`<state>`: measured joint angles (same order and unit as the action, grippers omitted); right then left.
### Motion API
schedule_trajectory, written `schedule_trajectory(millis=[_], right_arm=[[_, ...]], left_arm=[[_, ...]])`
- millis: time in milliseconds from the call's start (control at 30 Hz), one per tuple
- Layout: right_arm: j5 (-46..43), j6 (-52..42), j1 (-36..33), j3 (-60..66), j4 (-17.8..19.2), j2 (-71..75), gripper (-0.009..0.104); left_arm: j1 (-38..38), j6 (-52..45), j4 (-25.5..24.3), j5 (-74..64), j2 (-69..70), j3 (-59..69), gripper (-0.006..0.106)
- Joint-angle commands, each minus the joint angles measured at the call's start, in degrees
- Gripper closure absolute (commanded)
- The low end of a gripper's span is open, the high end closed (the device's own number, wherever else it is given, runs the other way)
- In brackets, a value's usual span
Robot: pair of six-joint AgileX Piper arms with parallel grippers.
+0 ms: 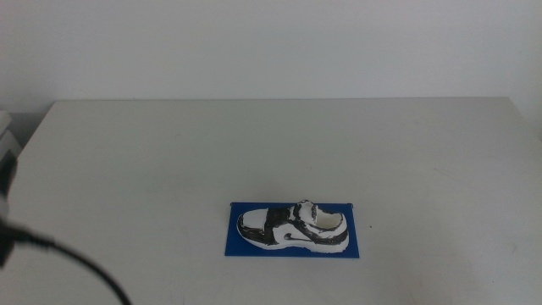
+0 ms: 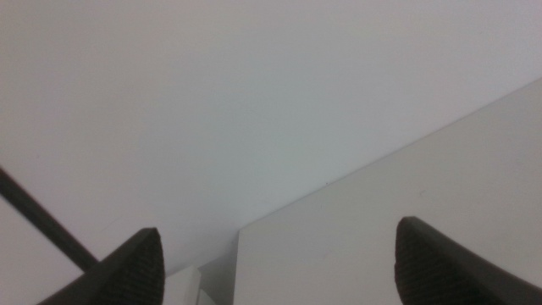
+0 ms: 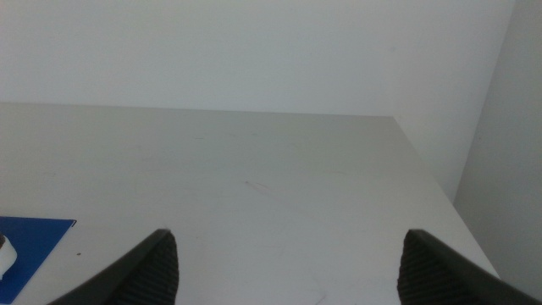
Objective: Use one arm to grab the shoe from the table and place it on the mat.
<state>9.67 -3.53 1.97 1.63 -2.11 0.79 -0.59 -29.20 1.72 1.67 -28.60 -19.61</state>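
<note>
While the shoe (image 1: 294,228) is lying on the mat (image 1: 235,243), I'm seeing the right arm waiting and the left arm still drawing back.
Left gripper (image 2: 279,258) and right gripper (image 3: 288,263) are gaping wide (holding nothing), away from the mat.

The left arm (image 1: 7,182) shows only as a blurred dark shape at the left edge of the middle view, beside the table's left edge, with its black cable (image 1: 80,267) curving down toward the picture's bottom edge. The left gripper (image 2: 279,258) hangs above the table's edge, holding nothing, its two dark jaws spread wide apart. The right gripper (image 3: 288,267) is out of the middle view; its own wrist view shows it raised over the table's right side, jaws likewise spread wide and empty.
</note>
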Motion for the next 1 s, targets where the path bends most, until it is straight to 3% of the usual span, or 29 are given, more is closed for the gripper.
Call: schedule_trajectory(millis=[0, 267, 467, 967], right_arm=[[-4.5, -0.7, 0.3, -0.5, 0.5, 1.2, 0.029], [-4.5, -0.7, 0.3, -0.5, 0.5, 1.2, 0.029], [-4.5, -0.7, 0.3, -0.5, 0.5, 1.2, 0.029], [-4.5, -0.7, 0.3, -0.5, 0.5, 1.2, 0.029]], left_arm=[[-0.2, 1.3, 2.1, 8.8, 5.0, 4.8, 0.007], [-1.8, 2.3, 4.1, 5.6, 22.6, 18.7, 0.007], [-1.8, 4.1, 5.1, -5.6, 31.0, 21.3, 0.007], [-1.9, 9.7, 6.4, -10.2, 30.7, 21.4, 0.007]])
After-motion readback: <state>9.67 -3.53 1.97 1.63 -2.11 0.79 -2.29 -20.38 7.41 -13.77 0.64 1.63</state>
